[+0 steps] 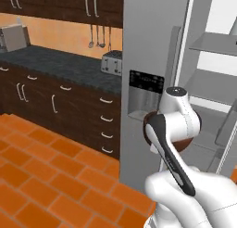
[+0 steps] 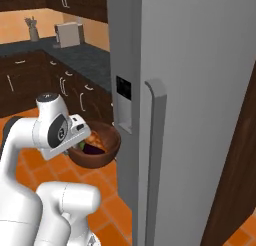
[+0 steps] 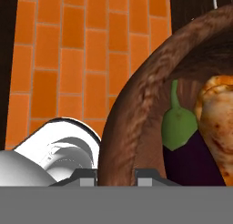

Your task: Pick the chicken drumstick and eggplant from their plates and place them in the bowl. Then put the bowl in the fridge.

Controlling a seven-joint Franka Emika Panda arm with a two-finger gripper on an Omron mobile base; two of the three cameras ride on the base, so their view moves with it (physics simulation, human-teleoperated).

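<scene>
My gripper (image 3: 117, 178) is shut on the rim of the dark reddish-brown bowl (image 3: 132, 114) and holds it in the air in front of the fridge (image 1: 139, 46). Inside the bowl lie the dark purple eggplant (image 3: 186, 155) with its green cap and, beside it, the orange-brown chicken drumstick (image 3: 218, 123). In the right base view the bowl (image 2: 102, 152) hangs just left of the fridge's dispenser door (image 2: 124, 102), with the eggplant (image 2: 91, 148) and drumstick (image 2: 94, 138) in it and the gripper (image 2: 80, 144) at its near rim. The fridge's other door stands open, showing pale shelves (image 1: 208, 81). The plates are out of view.
The open fridge door (image 2: 200, 90) with its long handle (image 2: 155, 140) stands close on the right. A dark counter (image 1: 60, 65) with a toaster (image 1: 111, 62) runs along the left over dark drawers. Orange tiled floor (image 1: 41, 176) lies below.
</scene>
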